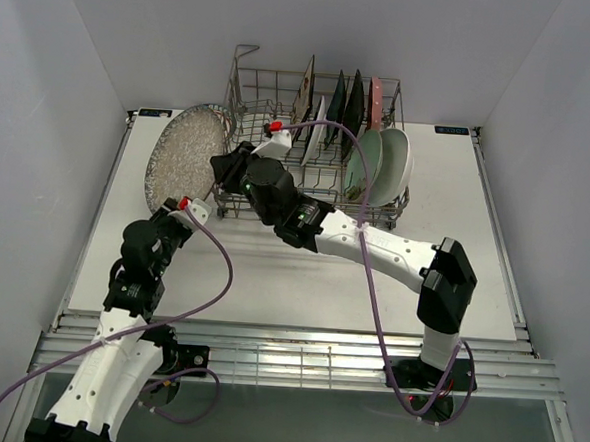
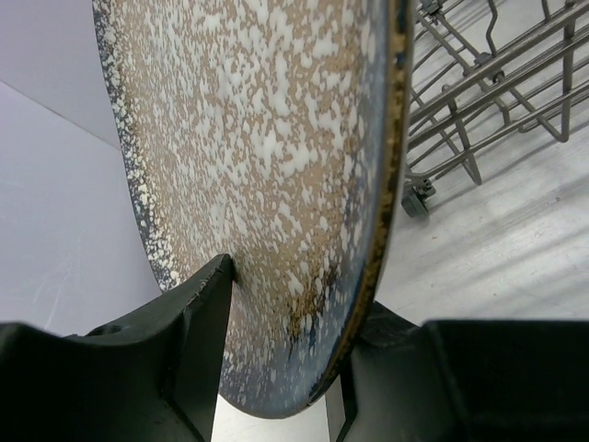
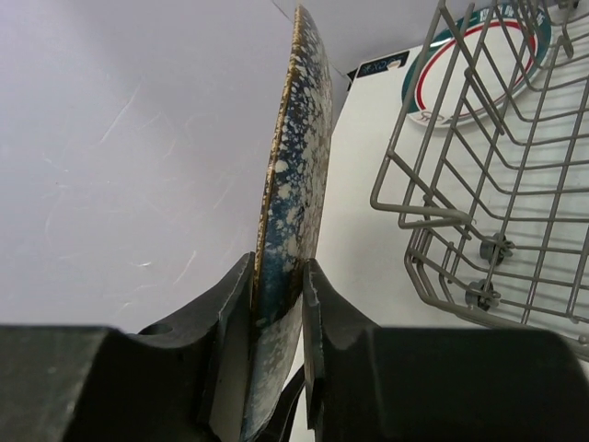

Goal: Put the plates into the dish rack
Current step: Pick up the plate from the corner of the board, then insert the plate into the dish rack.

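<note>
On my far left the speckled grey plate (image 1: pixel 184 154) stands nearly upright, just beside the left end of the dish rack (image 1: pixel 284 80). My left gripper (image 2: pixel 294 299) is clamped on its lower rim, with one finger (image 2: pixel 198 313) pressed to the speckled face and the other behind the back. My right gripper (image 3: pixel 279 276) reaches across from the right and pinches the same plate's edge, a finger tight on each side. Further right, the dish rack sits at the back of the tabletop (image 1: pixel 474 242), its looped handle (image 1: pixel 247 50) at the far left corner. Plates stand on edge between its tines: dark square plates (image 1: pixel 354 104), a pink plate (image 1: pixel 375 101), a white plate toward the left, and pale mint round plates at the right end
</note>
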`<action>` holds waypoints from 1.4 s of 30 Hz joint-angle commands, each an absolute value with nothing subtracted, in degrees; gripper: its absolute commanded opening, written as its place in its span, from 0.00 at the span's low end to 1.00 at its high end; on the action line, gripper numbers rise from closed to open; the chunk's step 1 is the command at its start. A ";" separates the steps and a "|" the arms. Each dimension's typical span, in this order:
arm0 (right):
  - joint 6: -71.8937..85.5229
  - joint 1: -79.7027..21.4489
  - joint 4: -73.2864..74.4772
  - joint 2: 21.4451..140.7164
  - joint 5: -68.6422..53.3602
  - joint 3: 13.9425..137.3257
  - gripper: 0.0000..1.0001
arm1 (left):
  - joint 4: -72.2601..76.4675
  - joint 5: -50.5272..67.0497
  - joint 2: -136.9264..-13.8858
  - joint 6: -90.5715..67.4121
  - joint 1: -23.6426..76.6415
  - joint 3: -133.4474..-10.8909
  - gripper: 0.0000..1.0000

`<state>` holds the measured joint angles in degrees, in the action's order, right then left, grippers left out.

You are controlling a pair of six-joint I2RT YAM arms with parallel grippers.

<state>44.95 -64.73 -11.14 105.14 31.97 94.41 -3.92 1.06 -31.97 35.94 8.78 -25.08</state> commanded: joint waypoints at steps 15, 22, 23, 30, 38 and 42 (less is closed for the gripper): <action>36.21 -65.65 -27.07 89.04 29.79 95.36 0.08 | -6.15 5.27 -41.39 25.84 8.00 -45.69 0.00; 35.34 -65.65 -28.83 84.03 35.50 91.15 0.08 | -6.86 9.58 -46.04 22.94 9.22 -51.15 0.00; 34.98 -65.65 -28.65 83.59 36.73 90.62 0.08 | -6.86 9.67 -46.75 22.77 10.27 -52.37 0.00; 31.56 -65.65 -28.30 79.98 40.60 88.25 0.08 | -4.66 -0.42 -53.61 22.58 22.48 -56.42 0.00; 26.64 -65.65 -26.11 73.13 43.59 85.17 0.08 | -2.20 -10.19 -61.34 22.15 33.92 -62.40 0.00; 23.74 -65.65 -24.26 68.39 45.26 82.36 0.08 | -1.41 -11.86 -64.77 21.71 37.70 -64.42 0.00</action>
